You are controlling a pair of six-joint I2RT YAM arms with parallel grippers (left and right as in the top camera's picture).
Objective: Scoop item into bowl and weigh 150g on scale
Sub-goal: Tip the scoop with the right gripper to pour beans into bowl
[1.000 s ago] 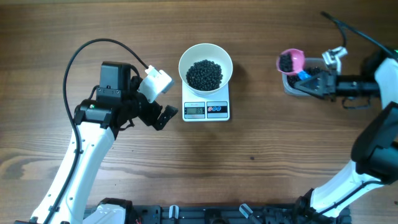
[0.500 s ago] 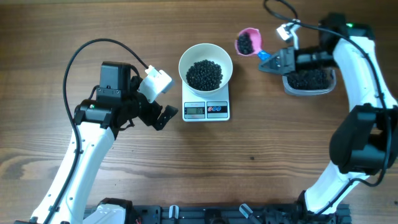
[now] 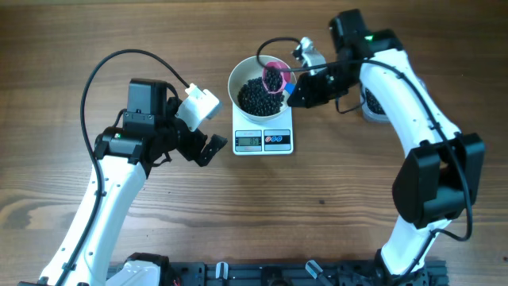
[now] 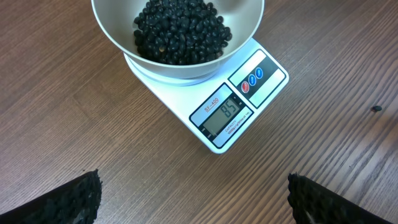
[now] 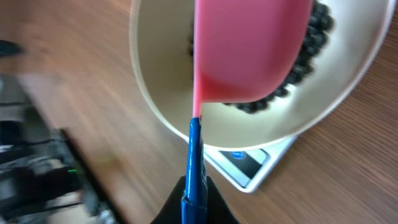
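Spanning the view, wood-grain table (image 3: pixel 333 199) carries scale (image 3: pixel 263 141) and bowl (image 3: pixel 238 83); right tool (image 3: pixel 295 91) grips pink scoop (image 3: pixel 273 75), left tool (image 3: pixel 206 125) gapes.

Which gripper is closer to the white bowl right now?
Right. The right gripper holds the pink scoop over the white bowl, just inside its right rim. The left gripper hangs open left of the scale, apart from the bowl.

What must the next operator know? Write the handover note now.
Left claw: open, empty, parked beside the scale.
Right claw: shut on the blue handle of the pink scoop, which is loaded and over the white bowl.
Done: bowl is on the scale with a heap of beans; display seems to read 85.
Left: tip this scoop in, top up to 150.
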